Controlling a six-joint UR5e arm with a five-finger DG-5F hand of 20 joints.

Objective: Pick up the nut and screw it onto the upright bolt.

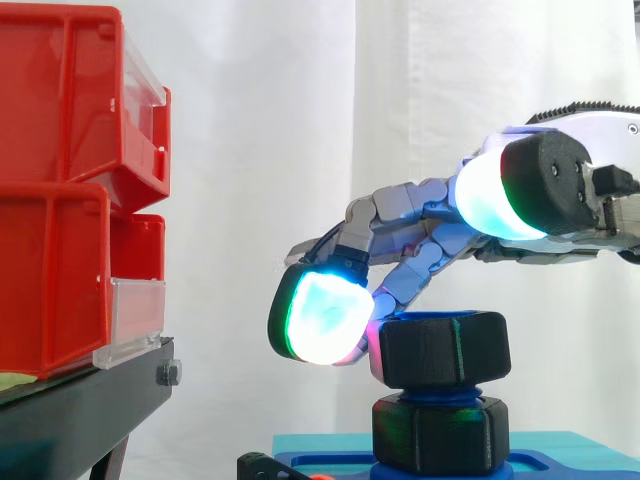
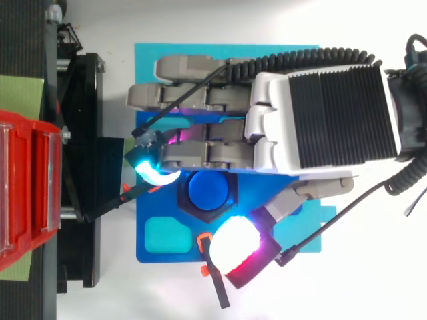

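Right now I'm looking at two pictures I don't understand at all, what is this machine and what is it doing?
It is a robot arm ending in a mechanical hand; the glowing pads are its fingertips. One picture looks level from the side, the other straight down. On a blue plate stands an upright blue bolt. A black nut sits on its top, close to the hand's curled fingers and thumb. The red bins on a black stand sit beside the work.

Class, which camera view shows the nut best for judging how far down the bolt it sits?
The side view: the nut appears in profile, with the blue bolt showing just beneath it. The top view gives only its hexagonal outline around the bolt's round end, so nothing about height.
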